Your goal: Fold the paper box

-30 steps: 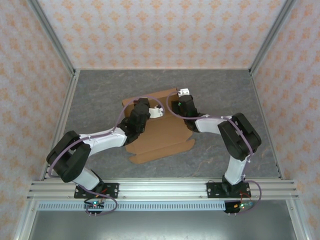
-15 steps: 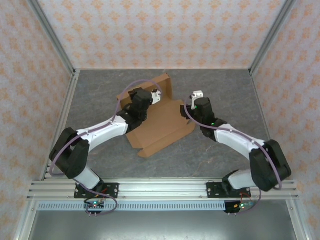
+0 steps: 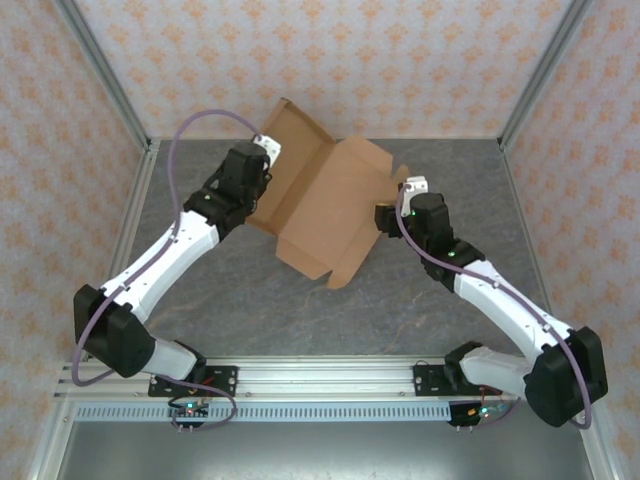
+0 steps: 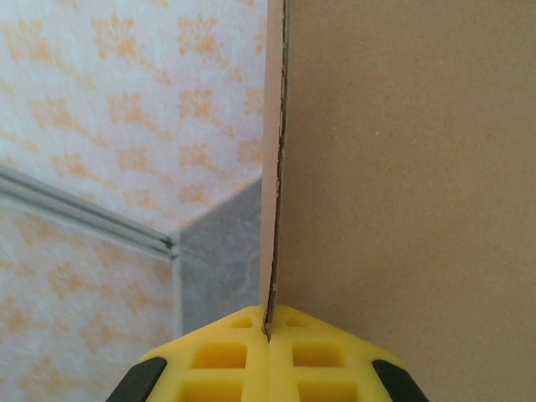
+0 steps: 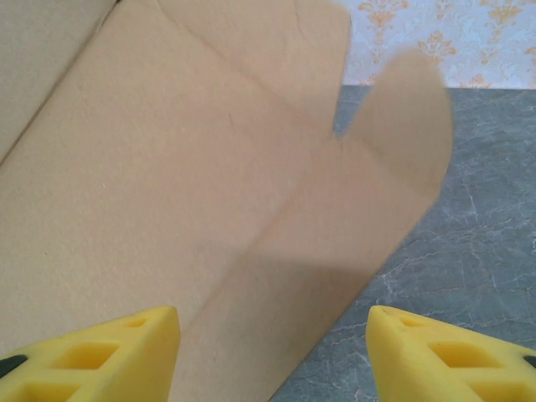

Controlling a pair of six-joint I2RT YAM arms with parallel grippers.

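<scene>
Paper box (image 3: 322,205) hangs tilted above the table (image 3: 210,300), toward 12 o'clock of centre. Left gripper (image 4: 268,333) pinches its 10 o'clock edge; right gripper (image 5: 272,327) gapes wide at its 3 o'clock side. Risk: the single thin-edge pinch slips and the sheet swings or drops.

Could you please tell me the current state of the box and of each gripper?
Paper box: unfolded and lying open, with its far left panel raised off the table.
Left gripper: shut on the edge of the paper box.
Right gripper: open, with a flap of the box ahead of its fingers.
</scene>
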